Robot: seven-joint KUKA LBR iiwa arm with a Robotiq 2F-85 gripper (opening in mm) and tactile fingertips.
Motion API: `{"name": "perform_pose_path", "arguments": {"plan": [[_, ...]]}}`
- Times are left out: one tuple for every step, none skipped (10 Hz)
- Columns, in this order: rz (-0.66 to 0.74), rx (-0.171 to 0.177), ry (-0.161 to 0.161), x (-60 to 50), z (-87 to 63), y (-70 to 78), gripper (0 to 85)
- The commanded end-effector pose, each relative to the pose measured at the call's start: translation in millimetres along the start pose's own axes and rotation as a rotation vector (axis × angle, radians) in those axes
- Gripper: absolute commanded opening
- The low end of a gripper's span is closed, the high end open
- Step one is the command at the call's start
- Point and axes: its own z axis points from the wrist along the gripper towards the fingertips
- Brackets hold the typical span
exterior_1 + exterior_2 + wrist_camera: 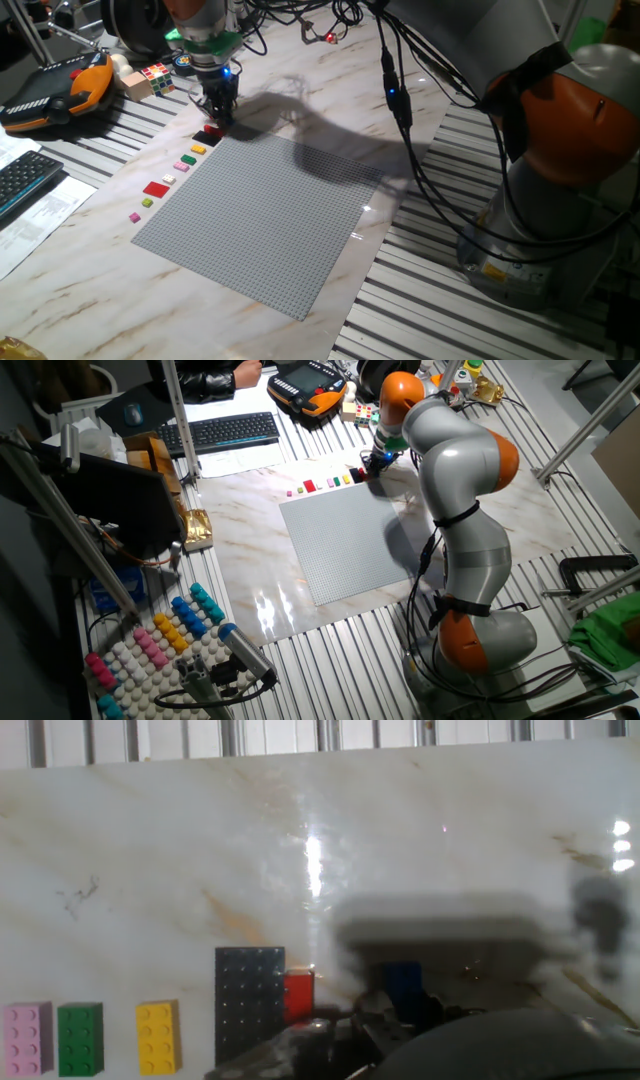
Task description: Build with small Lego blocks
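The small Lego blocks lie in a row on the marble table along the left edge of the grey baseplate [270,215]. In the hand view I see a pink block [27,1038], a green one [80,1038], a yellow one [158,1037], a larger black one [249,1003], a red one [298,997] and a blue one [403,978]. My gripper [218,110] is down at the far end of the row, by the baseplate's far corner. Its blurred fingers [335,1035] stand on either side of the blue block. Whether they pinch it is unclear.
More blocks continue down the row: white [170,179], red [156,188] and pink [134,216]. A Rubik's cube [155,76], an orange teach pendant [60,90] and a keyboard [25,178] lie to the left. Cables [400,110] hang to the right of the baseplate.
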Motion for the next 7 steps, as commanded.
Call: {"name": "perform_pose_path", "arguments": {"plan": [[-0.004, 0.004, 0.003, 1.4, 0.9, -0.6, 13.0], [-0.004, 0.007, 0.003, 1.7, -1.5, 0.0, 12.7], [0.000, 0.009, 0.009, 2.8, -7.0, 1.5, 9.7], [0.014, 0.011, 0.026, 5.3, -17.3, 4.0, 6.7], [0.030, 0.011, 0.041, 8.3, -26.2, 6.5, 6.3], [0.045, 0.003, 0.049, 12.2, -32.8, 8.1, 3.7], [0.059, 0.000, 0.051, 16.9, -37.7, 9.8, 1.3]]}}
